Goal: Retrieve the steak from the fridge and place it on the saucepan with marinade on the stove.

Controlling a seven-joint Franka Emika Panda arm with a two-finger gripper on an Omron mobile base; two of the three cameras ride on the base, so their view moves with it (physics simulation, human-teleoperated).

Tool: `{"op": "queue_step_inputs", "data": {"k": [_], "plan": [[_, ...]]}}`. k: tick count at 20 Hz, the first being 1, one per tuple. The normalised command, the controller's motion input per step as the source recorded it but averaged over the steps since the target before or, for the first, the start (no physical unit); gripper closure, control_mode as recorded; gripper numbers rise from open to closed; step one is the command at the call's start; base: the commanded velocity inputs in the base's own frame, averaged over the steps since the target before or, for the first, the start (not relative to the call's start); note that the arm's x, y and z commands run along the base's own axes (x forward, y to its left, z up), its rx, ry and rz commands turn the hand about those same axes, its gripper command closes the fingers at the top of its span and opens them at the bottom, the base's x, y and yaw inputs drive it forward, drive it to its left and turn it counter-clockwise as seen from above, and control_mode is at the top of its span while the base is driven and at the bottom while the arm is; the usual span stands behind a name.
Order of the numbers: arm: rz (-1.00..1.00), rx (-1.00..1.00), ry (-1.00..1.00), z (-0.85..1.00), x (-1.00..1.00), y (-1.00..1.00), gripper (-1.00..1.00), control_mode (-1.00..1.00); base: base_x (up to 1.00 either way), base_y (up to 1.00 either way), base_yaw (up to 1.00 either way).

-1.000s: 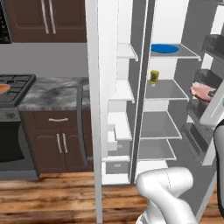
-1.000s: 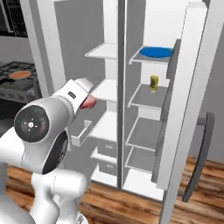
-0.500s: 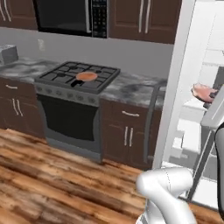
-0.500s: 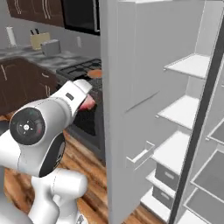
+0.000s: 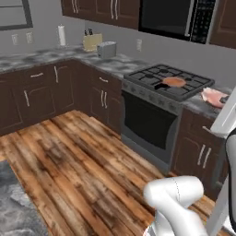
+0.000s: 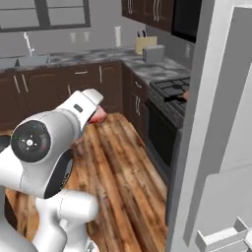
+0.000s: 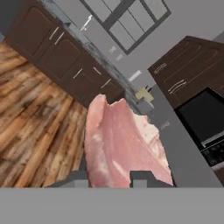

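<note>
The gripper (image 7: 109,177) is clamped on the steak (image 7: 120,146), its two dark fingertips pinching the bottom edge of the slab in the hand view. The steak stands up from the fingers, pink with pale streaks, held in the air with wooden floor (image 7: 30,109) and dark cabinets (image 7: 61,57) behind it.

From the left base view, the steak (image 5: 213,97) shows at the right edge, hovering over the floor, well short of the stove (image 5: 168,83) and the counter behind it. One saucepan (image 5: 174,82) sits on the stove's grates, right of centre, with the orange-brown marinade (image 5: 174,81) flat inside it. Steak and saucepan are still far apart.

The right base view gives a sliver of red steak (image 6: 98,114) peeking out past the white arm (image 6: 49,147), which reaches forward and up from a big round joint. That view also catches the fridge (image 6: 221,123), its grey door edge large on the right, hiding most of the stove (image 6: 172,91).

Further out on the counter (image 5: 41,56): one toaster (image 5: 106,49), one knife block (image 5: 91,42), one paper-towel roll (image 5: 61,35). One microwave (image 5: 177,18) hangs above the stove.
</note>
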Motion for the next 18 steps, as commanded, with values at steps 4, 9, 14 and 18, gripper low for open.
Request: {"op": "queue_step_inputs", "data": {"k": [4, 9, 14, 18], "plan": [[0.0, 0.0, 0.0, 0.0, 0.0, 0.0, 1.0, 1.0, 0.69, 0.41, 0.35], [0.0, 0.0, 0.0, 0.0, 0.0, 0.0, 1.0, 1.0, 1.0, 0.25, 0.01], [0.0, 0.0, 0.0, 0.0, 0.0, 0.0, 1.0, 1.0, 1.0, 0.14, -0.03], [0.0, 0.0, 0.0, 0.0, 0.0, 0.0, 1.0, 1.0, 0.71, 0.0, -0.24]]}}
